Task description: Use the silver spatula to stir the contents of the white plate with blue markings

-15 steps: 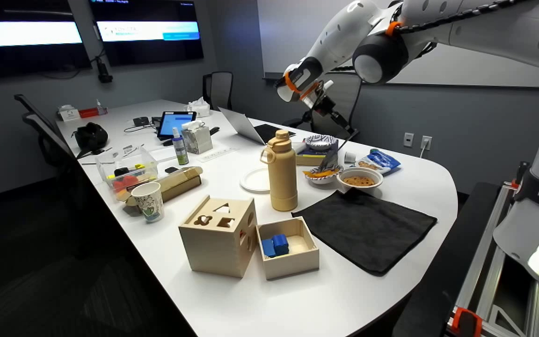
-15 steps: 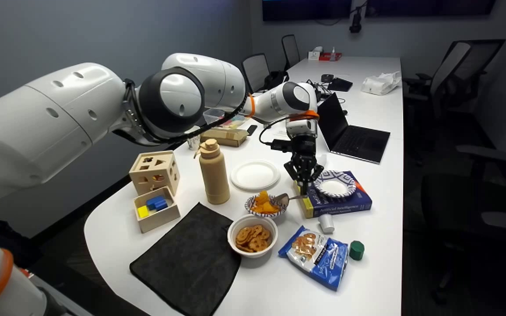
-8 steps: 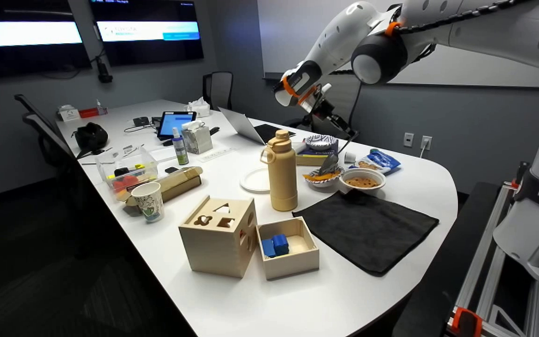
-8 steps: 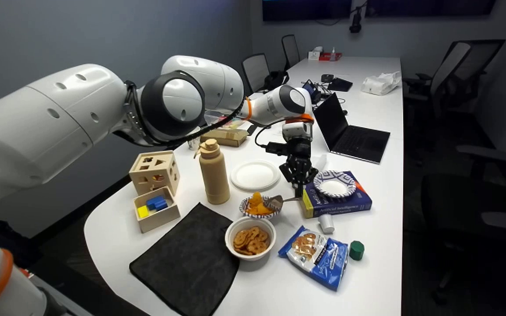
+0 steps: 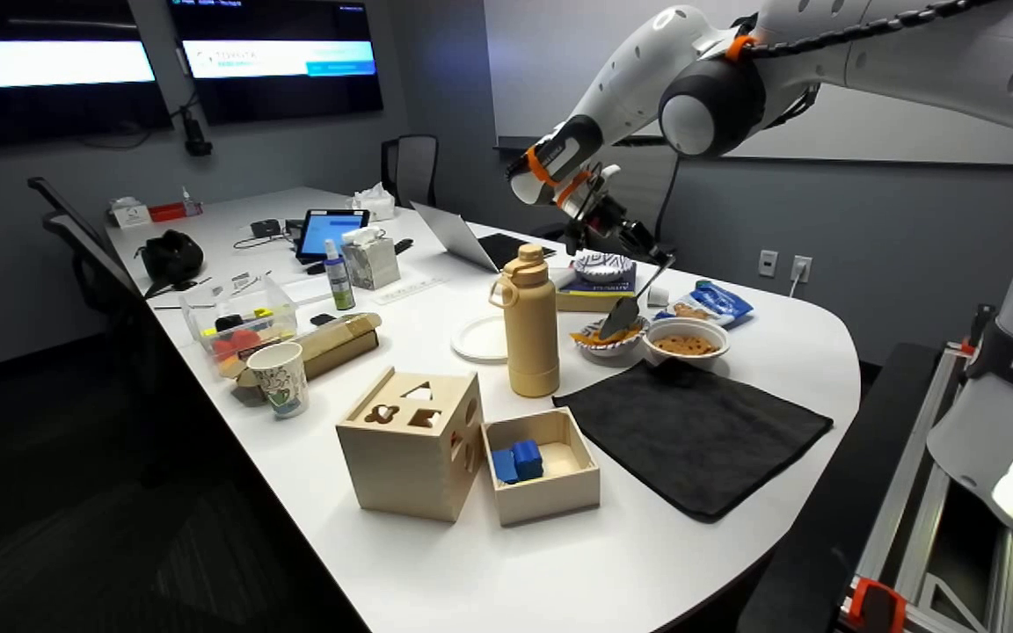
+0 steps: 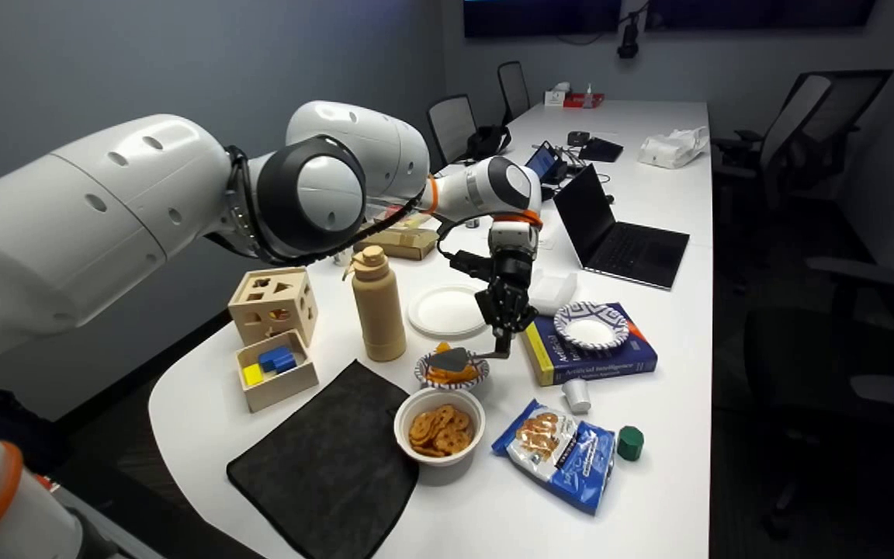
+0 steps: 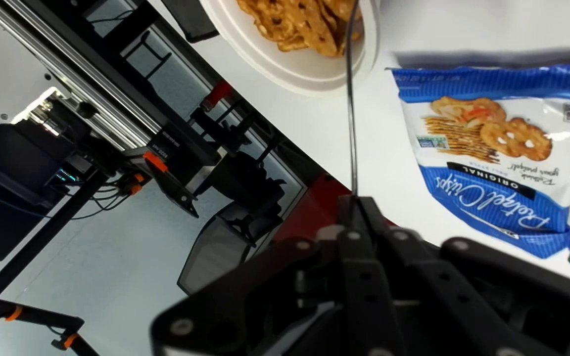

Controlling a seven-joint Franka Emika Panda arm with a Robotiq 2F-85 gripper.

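End effector (image 7: 357, 207) clamped on spatula (image 6: 451, 359), blade (image 5: 620, 317) tilted down over orange food (image 6: 453, 377) in patterned plate (image 5: 612, 350) on tabletop (image 6: 641, 505); can't tell from here if touching. Stirring step, I'd guess. Next prob needs small low sweeps, minding snack bowl (image 6: 438, 460) right beside.

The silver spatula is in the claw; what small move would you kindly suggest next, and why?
Perhaps ease the silver spatula slightly down: its blade overlaps the orange contents in both exterior views, contact is unclear, and the claw grips its handle.
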